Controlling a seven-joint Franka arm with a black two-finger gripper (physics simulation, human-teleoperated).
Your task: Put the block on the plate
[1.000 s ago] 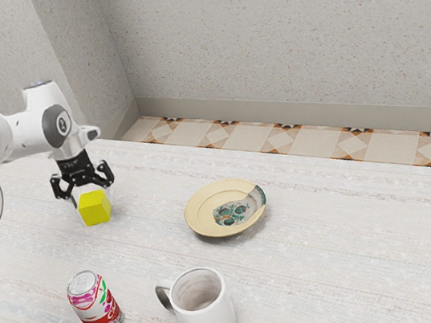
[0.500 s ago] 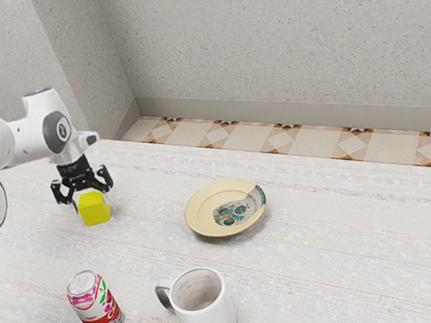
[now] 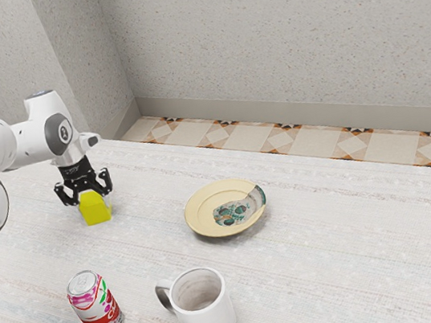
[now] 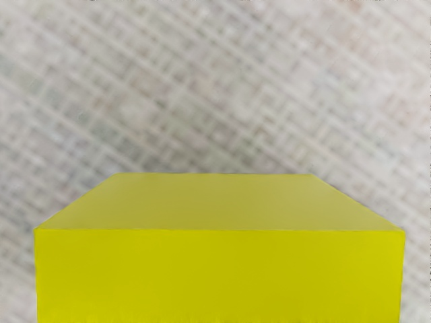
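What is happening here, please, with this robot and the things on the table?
A Franka arm has its black gripper right at the yellow block, which seems to rest on the table. Whether it grips the block, I cannot tell. The job is to place the block on the cream plate with the skull picture, and that is not done yet. A soda can and a white mug stand upright nearby.
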